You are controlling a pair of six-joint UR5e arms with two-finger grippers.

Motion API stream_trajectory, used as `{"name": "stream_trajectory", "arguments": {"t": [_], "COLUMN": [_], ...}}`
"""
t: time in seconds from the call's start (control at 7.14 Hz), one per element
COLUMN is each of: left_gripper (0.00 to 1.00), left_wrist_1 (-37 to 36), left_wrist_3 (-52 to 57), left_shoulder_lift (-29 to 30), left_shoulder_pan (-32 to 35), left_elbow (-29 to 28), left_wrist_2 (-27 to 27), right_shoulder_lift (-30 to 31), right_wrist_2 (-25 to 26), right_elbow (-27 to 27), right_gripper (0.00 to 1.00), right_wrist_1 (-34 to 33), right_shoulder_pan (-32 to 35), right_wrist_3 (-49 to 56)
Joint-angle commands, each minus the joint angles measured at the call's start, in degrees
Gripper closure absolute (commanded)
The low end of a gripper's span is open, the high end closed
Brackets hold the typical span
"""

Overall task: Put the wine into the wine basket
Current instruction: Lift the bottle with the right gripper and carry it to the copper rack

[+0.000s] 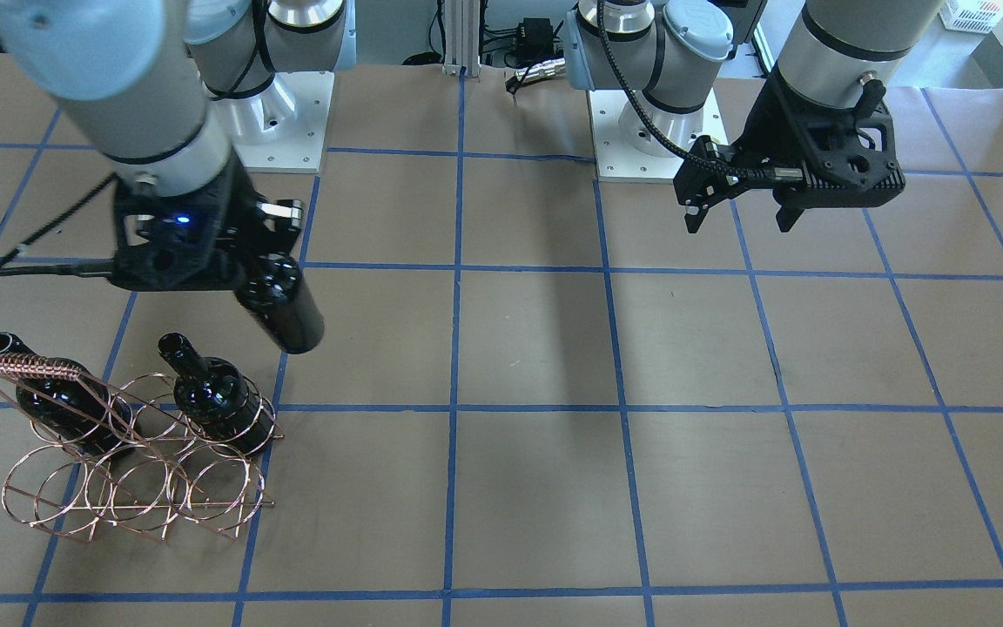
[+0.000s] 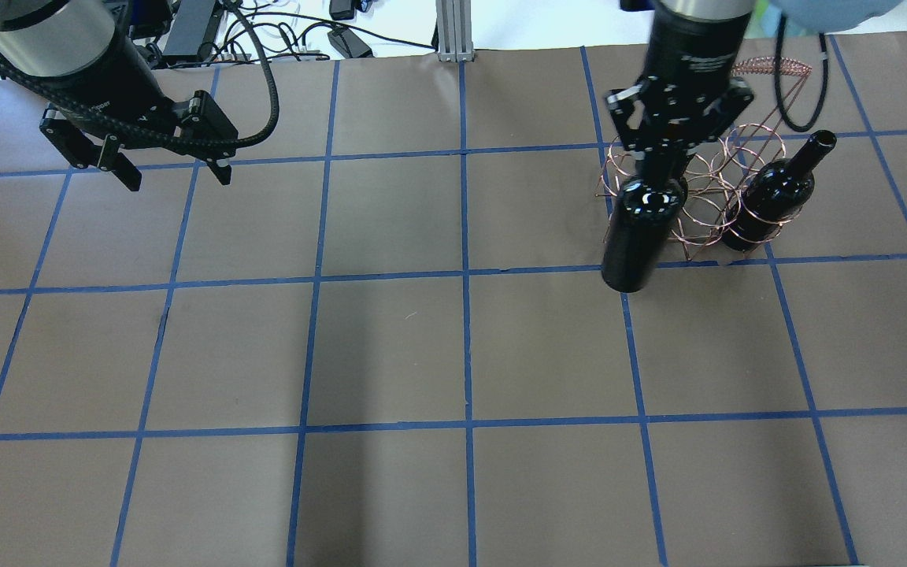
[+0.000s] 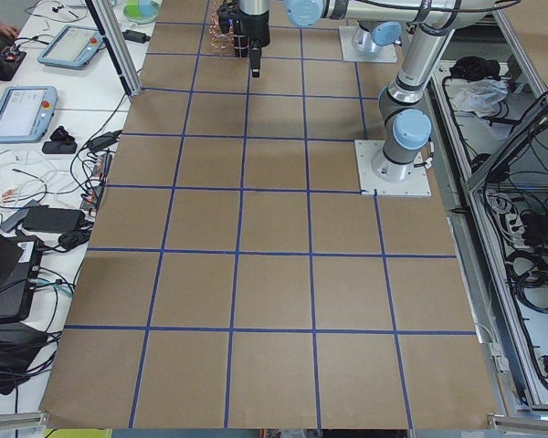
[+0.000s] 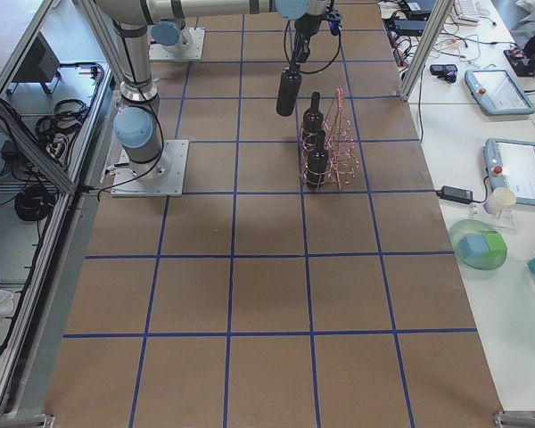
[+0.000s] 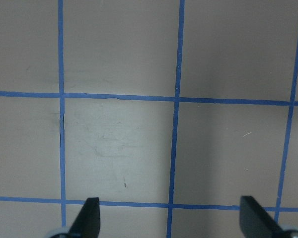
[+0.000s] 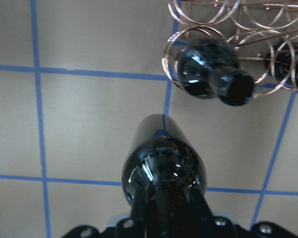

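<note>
My right gripper (image 2: 664, 161) is clamped on the neck of a dark glass wine bottle (image 2: 638, 232), which hangs base-down and slightly tilted just beside the copper wire wine basket (image 2: 705, 206), on the side facing the robot and not in any of its rings. From overhead, the bottle's shoulder overlaps the basket's near rings, so I cannot judge the gap there. The right wrist camera looks down past the shoulder and shows the body apart from the wire, with its base over a blue tape line. The right side and front-facing cameras show the bottle hanging clear of the table (image 2: 390, 354).

The front-facing camera shows what the overhead one hides. Two more bottles sit in the basket, one under the coil-wrapped handle bar (image 1: 27, 370) at one end (image 1: 62, 401) and one at the other end (image 1: 214, 396). Both stand upright with their necks up. From overhead I can make out only one of them plainly, because the gripper and the held bottle cover the rest. In the left side camera this whole group is too small to read.

My left gripper (image 5: 171, 223) stands wide open with nothing between its fingers (image 5: 89, 220). Its wrist camera sees only brown paper and blue tape grid below. The overhead view puts it at the opposite side of the table, well apart from the basket
</note>
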State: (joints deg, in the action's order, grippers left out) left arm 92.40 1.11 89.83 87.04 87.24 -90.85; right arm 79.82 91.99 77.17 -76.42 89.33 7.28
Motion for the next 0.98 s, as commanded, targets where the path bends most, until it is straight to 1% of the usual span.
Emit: {"name": "stream_trajectory", "arguments": {"t": [0.0,0.14,0.28,0.42,0.7,0.84], "left_gripper": [0.0,0.0,0.0,0.0,0.0,0.0], "left_wrist_1": [-0.03,0.06,0.15,1.54,1.47,1.47], "left_wrist_3": [1.86,1.27,1.35,1.44,1.44,1.44], "left_shoulder_lift": [0.0,-0.09,-0.18,-1.22,-1.23,-1.23], "left_shoulder_pan": [0.23,0.23,0.32,0.32,0.23,0.23], "left_elbow": [-0.4,-0.4,-0.4,-0.14,0.03,0.21], "left_wrist_2": [0.23,0.24,0.06,-0.2,-0.29,-0.29], "right_shoulder_lift": [1.39,1.3,1.13,0.52,-0.98,-1.07], "right_wrist_2": [6.07,5.66,3.56,-1.59,-0.42,1.94], "right_elbow": [0.09,-0.17,-1.22,-2.28,-2.46,-2.38], "right_gripper": [0.99,1.0,1.0,1.0,1.0,1.0], "right_wrist_1": [2.33,1.9,0.06,-3.17,-10.03,-10.5], "right_shoulder_pan": [-7.58,-8.38,-8.47,-8.47,-8.47,-8.39], "right_wrist_3": [18.05,18.47,17.6,12.98,13.37,15.55]}}
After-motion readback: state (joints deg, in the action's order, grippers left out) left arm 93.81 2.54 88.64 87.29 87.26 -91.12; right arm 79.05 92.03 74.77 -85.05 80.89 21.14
